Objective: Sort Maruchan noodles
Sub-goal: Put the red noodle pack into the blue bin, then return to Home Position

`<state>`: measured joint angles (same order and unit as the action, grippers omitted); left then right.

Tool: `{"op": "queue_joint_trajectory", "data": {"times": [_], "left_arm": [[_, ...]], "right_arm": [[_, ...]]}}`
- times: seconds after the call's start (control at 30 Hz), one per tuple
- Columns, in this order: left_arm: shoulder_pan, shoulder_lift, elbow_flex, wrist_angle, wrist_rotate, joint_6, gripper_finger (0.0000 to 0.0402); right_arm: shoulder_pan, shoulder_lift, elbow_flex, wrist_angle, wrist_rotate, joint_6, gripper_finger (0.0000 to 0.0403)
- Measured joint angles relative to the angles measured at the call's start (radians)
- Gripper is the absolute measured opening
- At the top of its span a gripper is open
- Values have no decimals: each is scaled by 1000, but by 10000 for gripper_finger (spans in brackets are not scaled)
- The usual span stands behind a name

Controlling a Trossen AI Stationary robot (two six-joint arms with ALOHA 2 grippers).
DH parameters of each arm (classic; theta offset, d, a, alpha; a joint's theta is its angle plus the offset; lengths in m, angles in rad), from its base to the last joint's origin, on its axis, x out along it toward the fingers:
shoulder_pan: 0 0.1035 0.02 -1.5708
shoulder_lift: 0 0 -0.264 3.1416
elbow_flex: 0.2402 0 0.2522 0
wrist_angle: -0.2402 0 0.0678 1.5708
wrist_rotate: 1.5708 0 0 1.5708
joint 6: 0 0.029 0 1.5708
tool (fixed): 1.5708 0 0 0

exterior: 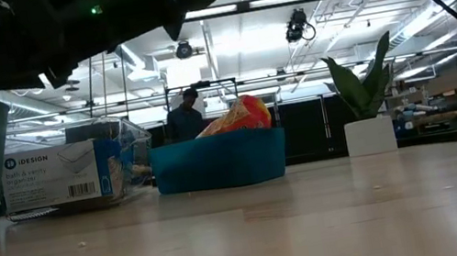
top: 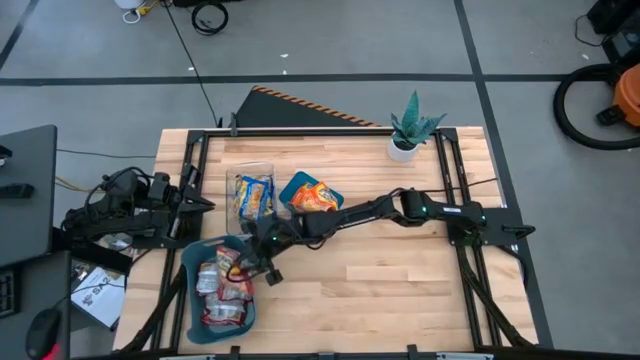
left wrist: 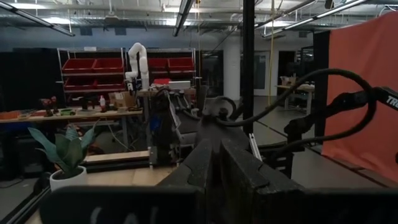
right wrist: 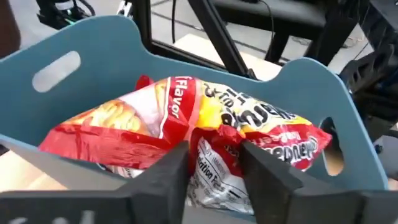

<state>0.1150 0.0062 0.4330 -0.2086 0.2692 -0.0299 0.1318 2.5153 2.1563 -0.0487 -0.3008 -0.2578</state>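
your right gripper (top: 250, 262) hangs over the near rim of the large teal plastic bin (top: 190, 290) at the front-left of the pale wooden table (top: 400, 280). in the right wrist view its two dark fingers (right wrist: 168, 174) stand apart, with a red-and-white crinkly ramen packet (right wrist: 186, 124) lying between and beyond them on the pile. nothing is pinched; i judge the packet has just been let go, and the arm reaches across the table because this bin takes the red ones.

that top packet lies nearly flat, its long axis running across the bin from one handle cut-out toward the other, printed face up. more red-and-silver packets (top: 222, 290) sit stacked under it, so this bin looks well filled.

the other sorts are kept apart for the same reason: yellow-and-blue packets (top: 254, 197) lie flat in the clear plastic container (top: 240, 180) at the back, and an orange packet (top: 316, 196) lies in the small teal bin (top: 296, 183) just beside it, bulging above the rim in the low view. i see no loose packets on the bare wood, so the sorting seems close to done.

your left gripper (top: 200, 203) waits at the table's left edge, clear of the bins; its fingers look close together, but i cannot tell for sure. a small potted plant (top: 410, 130) stands at the back, well out of the way.
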Motion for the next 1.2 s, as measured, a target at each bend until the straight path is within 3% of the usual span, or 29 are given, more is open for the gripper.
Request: {"op": "queue_joint_trajectory", "data": {"times": [0.2,0.47,0.9,1.03,1.2], "left_arm": [[0,0,0,0,0,15,37],[0,0,0,-5,0,14,37],[0,0,0,-6,-4,-50,37],[0,0,0,-12,-4,-68,37],[0,0,-8,-62,-29,16,37]], "right_arm": [[11,-4,18,-31,46,-27,197],[11,-19,196,-260,64,-58,226],[14,-232,158,-787,426,72,196],[15,-294,13,-835,505,154,174],[27,-486,-387,-599,554,231,148]]}}
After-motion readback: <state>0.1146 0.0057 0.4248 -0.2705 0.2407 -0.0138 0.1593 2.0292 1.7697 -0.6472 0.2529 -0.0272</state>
